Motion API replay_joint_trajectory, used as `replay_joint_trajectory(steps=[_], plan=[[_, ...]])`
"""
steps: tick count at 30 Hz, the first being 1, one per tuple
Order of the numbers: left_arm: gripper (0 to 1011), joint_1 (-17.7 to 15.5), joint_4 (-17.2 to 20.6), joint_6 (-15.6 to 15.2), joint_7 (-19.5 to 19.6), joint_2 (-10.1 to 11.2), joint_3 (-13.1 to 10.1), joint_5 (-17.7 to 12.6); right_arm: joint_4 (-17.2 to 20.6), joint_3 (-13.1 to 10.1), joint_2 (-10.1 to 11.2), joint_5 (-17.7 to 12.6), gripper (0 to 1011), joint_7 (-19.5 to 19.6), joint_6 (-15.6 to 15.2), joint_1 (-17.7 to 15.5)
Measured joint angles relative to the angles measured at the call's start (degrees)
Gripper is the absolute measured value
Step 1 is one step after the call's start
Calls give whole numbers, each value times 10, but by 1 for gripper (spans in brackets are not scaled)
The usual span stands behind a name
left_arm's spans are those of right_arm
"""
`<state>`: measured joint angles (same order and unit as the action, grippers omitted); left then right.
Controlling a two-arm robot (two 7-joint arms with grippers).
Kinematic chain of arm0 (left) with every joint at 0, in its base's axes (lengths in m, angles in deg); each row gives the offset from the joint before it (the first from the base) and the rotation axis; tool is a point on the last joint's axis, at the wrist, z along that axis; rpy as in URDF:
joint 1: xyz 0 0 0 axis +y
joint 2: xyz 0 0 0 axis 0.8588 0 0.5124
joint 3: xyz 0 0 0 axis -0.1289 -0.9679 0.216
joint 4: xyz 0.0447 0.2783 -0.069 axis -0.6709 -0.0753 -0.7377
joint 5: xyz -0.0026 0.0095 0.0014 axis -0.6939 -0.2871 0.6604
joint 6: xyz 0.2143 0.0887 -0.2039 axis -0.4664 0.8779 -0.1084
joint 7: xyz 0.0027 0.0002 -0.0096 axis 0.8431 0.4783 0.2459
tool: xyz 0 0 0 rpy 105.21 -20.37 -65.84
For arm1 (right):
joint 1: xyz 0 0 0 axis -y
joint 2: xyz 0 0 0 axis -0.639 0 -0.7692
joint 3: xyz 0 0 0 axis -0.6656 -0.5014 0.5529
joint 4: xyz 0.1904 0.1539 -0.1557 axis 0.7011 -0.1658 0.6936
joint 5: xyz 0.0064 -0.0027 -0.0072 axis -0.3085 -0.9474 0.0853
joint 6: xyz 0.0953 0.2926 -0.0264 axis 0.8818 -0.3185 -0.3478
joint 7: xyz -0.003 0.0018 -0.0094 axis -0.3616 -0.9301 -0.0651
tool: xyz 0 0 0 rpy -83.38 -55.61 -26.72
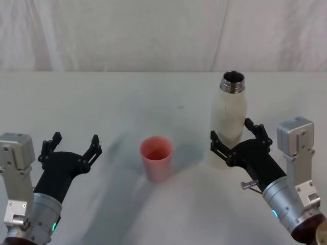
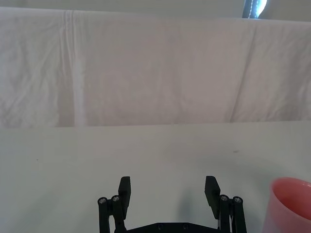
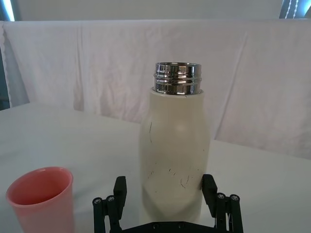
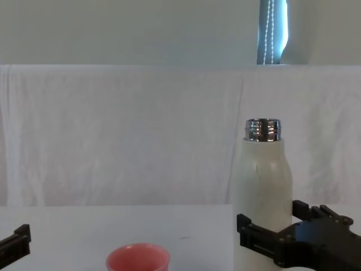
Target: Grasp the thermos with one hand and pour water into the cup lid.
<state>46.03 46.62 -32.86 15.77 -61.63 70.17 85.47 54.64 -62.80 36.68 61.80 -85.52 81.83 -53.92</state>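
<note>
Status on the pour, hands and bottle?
Right hand open, fingers either side of the upright thermos, not closed yet. Left hand open, idle left of the pink cup lid. Nothing between bottle and cup.

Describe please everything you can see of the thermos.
The thermos is a tall cream-white bottle with rounded shoulders, faint dark streaks and a shiny threaded metal neck, uncapped. It stands upright on the white table, to the right of the pink cup and apart from it. The open right gripper has one finger at each side of its lower body; contact cannot be told.
</note>
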Motion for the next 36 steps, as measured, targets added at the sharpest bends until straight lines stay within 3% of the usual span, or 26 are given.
replay_joint_trajectory(steps=[36], plan=[[1001, 0, 0, 0, 0, 0, 0, 0, -45, -9, -11, -23, 1000, -5, 3, 34]])
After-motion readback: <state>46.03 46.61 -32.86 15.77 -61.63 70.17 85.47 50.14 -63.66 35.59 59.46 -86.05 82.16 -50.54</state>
